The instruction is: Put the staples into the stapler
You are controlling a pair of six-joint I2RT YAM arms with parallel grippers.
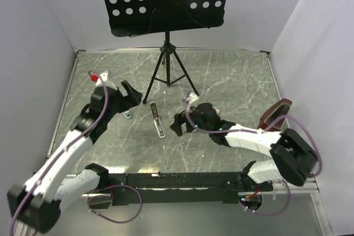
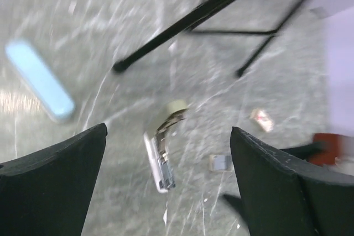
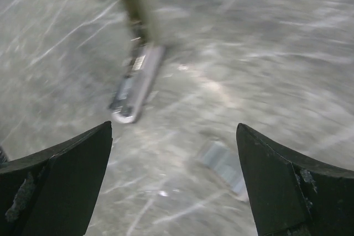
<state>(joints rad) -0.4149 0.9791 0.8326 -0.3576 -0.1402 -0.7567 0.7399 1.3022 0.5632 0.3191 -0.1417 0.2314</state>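
**Clerk:** Nearest entry?

**Checker:** Right tool [image 1: 180, 122]. Released, jaws spread wide, nothing between them. It hangs over the grey marbled counter [image 1: 232, 75], just right of the stapler.

**Clerk:** The task's things?

**Checker:** Stapler [image 1: 157, 120]: slim, swung open, lying flat mid-counter between the two tools. Its detail is smeared in both wrist views.
Staple strip [image 3: 224, 161]: small, flat, silvery-grey. It lies on the counter just right of the stapler's near end, not touching it. It is blurred, and from overhead the right tool hides it.
Staple box [image 2: 261, 119]: tiny, white and tan. It sits on the counter near the strip, on the side toward the red-brown case. It shows in the left wrist view, as a smudge.

**Clerk:** Next back?

**Checker:** Left tool [image 1: 130, 93]. Released, fingers wide, holding nothing, left of the open stapler.
Pale blue oblong [image 1: 128, 114]: on the counter just beside that tool, mostly covered by it from above. It is too blurred to identify.
Red-brown case [image 1: 276, 114]: at the right edge of the counter, with its lower part behind the right arm.

**Clerk:** Farthest?

**Checker:** Music stand [image 1: 167, 64]. Its black tripod stands on the far half of the counter. The perforated desk is cut off by the top of the view.
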